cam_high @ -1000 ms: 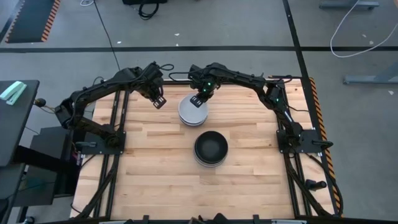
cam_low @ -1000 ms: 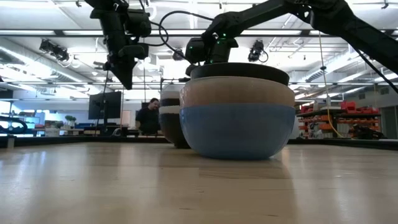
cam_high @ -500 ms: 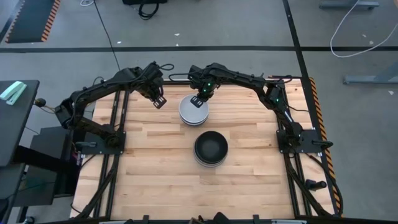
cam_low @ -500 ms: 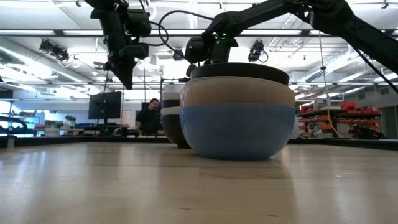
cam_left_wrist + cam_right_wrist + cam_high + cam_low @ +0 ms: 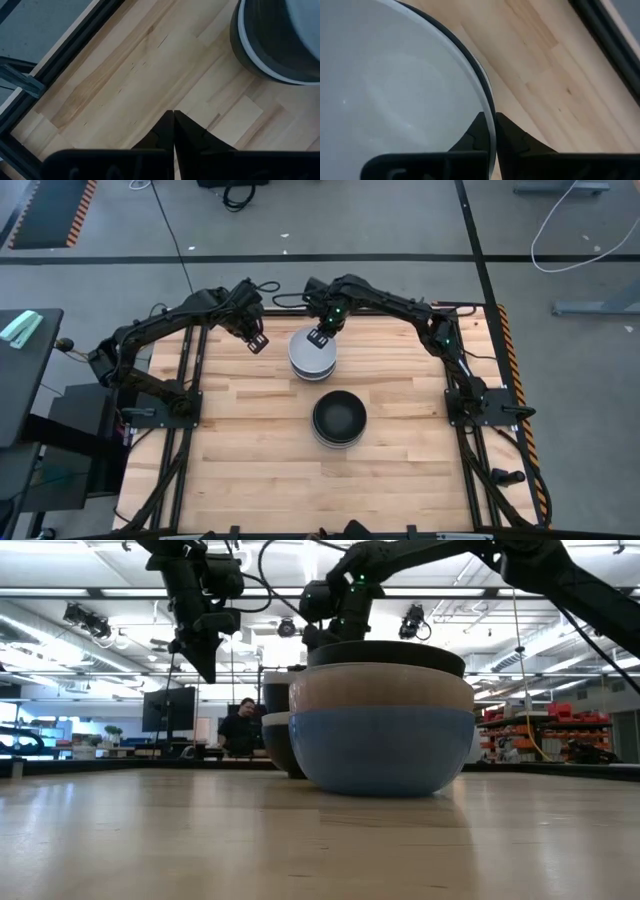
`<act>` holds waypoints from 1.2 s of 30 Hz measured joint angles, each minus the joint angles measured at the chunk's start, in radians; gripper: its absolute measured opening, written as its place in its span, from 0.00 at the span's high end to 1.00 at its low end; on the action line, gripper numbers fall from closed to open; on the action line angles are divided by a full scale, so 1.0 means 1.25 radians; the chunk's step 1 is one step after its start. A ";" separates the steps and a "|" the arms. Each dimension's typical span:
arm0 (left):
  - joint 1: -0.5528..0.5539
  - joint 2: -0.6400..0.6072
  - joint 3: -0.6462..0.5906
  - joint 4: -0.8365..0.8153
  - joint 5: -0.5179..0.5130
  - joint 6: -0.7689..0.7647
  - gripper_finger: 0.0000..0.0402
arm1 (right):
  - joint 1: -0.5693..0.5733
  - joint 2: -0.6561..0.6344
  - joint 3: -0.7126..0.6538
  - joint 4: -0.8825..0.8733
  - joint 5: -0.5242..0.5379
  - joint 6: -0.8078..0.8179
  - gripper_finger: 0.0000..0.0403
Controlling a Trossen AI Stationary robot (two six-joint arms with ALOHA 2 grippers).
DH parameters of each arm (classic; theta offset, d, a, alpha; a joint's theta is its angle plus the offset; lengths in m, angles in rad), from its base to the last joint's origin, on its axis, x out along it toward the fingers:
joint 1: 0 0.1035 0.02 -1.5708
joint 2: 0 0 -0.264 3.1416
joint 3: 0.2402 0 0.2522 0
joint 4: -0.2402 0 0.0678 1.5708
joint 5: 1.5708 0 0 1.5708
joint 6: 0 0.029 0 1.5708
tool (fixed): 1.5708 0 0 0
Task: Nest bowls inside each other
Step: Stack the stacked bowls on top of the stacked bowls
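Two stacks of nested bowls stand on the wooden table. The near stack (image 5: 338,418) has a black bowl on top; the low view shows its blue bottom bowl (image 5: 385,750) resting on the table, a salmon-pink one (image 5: 385,690) above it and the black rim (image 5: 385,652). The far stack (image 5: 312,355) has a pale grey bowl (image 5: 395,75) on top, over a white and a dark one (image 5: 280,40). My right gripper (image 5: 322,337) is shut on that grey bowl's far rim. My left gripper (image 5: 256,343) hangs shut above bare table, left of the far stack. My right gripper pinches the far rim (image 5: 487,100) of the grey top bowl, one finger inside the bowl and one finger (image 5: 512,132) outside. It comes from above, pointing down. Whether the bowl is lifted off the ones below, I cannot tell.
Bare wooden table (image 5: 250,460) lies left, right and near of both stacks. Black frame rails (image 5: 185,420) run along the left and right table edges. In the low view a person (image 5: 240,725) sits far behind the table.
My right gripper has risen a little and drifted slightly toward the far edge, still shut on the grey bowl's rim. In the low view the pale top of the far stack still shows left of the near stack.
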 joint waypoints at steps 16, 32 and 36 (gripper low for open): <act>0.006 0.000 0.000 0.018 -0.001 0.010 0.95 | 0.018 -0.121 0.084 -0.179 0.025 0.005 0.97; -0.011 0.000 0.000 0.033 0.109 0.066 0.90 | 0.317 -0.272 0.080 -0.196 0.021 0.154 0.97; -0.029 0.000 0.000 0.052 0.112 0.065 0.89 | 0.351 -0.240 0.079 -0.196 0.007 0.162 0.97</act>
